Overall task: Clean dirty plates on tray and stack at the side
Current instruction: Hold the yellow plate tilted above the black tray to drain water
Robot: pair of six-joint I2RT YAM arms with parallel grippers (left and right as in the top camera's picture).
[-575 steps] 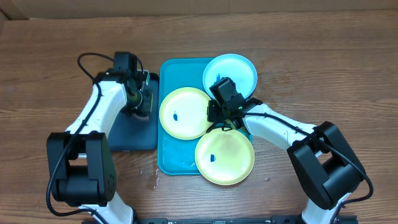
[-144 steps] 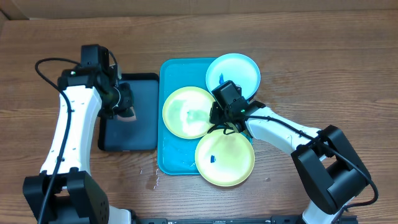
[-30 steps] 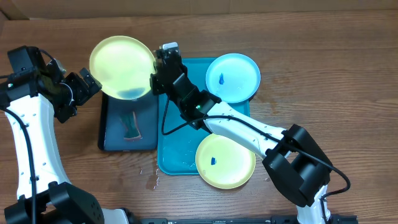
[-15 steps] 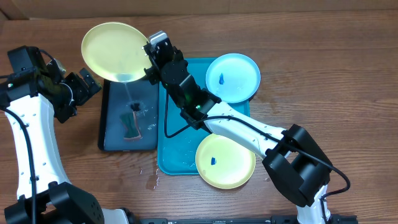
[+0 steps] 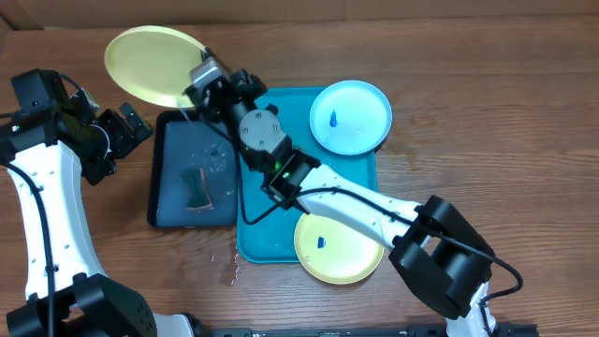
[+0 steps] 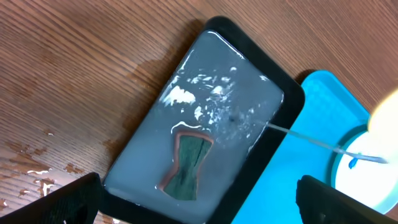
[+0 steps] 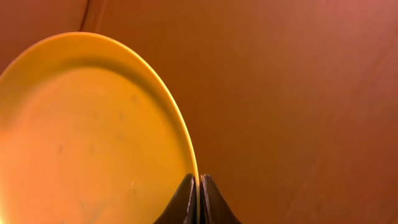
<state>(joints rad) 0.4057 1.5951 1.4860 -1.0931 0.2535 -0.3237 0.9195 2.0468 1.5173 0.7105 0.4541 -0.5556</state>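
My right gripper (image 5: 194, 86) is shut on the rim of a yellow-green plate (image 5: 150, 64), held tilted over the table's far left, beyond the black tray. In the right wrist view the fingertips (image 7: 190, 200) pinch the plate's (image 7: 93, 137) edge. A light blue plate (image 5: 350, 116) with a blue smudge lies at the far right corner of the turquoise tray (image 5: 281, 225). Another yellow-green plate (image 5: 339, 247) with a smudge overhangs its near edge. Left of the black tray, my left gripper (image 5: 114, 148) stands open and empty; its wrist view has the left gripper (image 6: 199, 210) over the wet tray.
The black tray (image 5: 170, 201) left of the turquoise one holds water and a green sponge (image 5: 197, 187). From the left wrist I see the sponge (image 6: 186, 165), the turquoise tray (image 6: 298, 155) and water drops on the wood (image 6: 37, 177). A cardboard wall runs along the back.
My right gripper has carried the yellow-green plate further left and toward the back, off the turquoise tray. The left arm has risen and moved left.
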